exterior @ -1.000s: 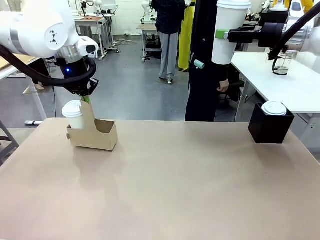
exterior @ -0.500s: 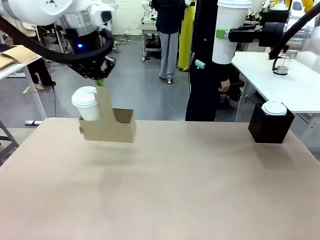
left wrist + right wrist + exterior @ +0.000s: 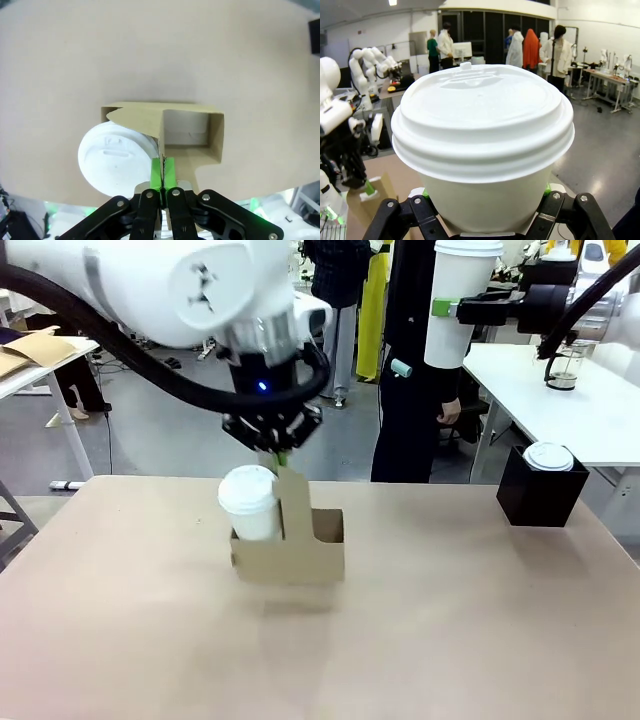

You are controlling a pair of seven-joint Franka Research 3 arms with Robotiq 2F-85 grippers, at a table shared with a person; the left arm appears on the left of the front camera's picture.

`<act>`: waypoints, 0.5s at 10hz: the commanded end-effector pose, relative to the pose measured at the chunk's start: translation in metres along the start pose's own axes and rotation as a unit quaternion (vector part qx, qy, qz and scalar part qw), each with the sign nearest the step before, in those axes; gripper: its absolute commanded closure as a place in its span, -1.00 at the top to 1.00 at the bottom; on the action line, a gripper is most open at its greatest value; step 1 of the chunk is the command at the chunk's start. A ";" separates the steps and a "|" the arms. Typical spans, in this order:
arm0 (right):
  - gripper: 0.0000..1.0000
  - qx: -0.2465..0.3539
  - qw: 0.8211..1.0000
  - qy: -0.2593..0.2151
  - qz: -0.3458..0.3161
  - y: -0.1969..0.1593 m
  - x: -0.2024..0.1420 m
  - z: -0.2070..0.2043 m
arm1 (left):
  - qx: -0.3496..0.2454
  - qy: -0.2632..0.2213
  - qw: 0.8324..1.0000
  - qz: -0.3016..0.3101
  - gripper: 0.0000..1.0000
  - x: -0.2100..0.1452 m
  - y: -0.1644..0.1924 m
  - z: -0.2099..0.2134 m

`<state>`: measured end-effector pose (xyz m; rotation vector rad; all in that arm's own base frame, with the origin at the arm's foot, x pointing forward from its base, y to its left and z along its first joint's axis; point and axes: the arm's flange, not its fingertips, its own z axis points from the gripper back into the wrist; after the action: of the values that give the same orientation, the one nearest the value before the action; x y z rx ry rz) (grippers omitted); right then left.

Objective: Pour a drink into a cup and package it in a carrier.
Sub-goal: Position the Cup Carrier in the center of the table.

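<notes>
Cardboard carrier (image 3: 290,558) is hanging from left fingers (image 3: 156,174) clamped on its tab (cup (image 3: 250,502) weighting one side), risking tilting, slipping free.

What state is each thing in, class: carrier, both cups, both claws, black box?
carrier: upright, held by its handle tab, one slot filled, one empty.
cup in carrier: lidded, upright.
left claw: shut on the carrier's tab.
right claw: shut on the second cup.
second cup: lidded, upright, held high.
black box: on the table, white lid on top.
</notes>
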<state>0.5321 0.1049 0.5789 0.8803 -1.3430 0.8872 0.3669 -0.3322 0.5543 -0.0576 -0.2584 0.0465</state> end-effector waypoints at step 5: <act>0.61 0.001 1.000 -0.003 0.008 0.002 0.003 -0.001 | 0.041 -0.020 0.999 0.008 -0.96 -0.036 -0.037 -0.047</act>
<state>0.5321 0.1050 0.5789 0.8804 -1.3428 0.8875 0.3489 -0.3688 0.5053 -0.0073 -0.2626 0.0565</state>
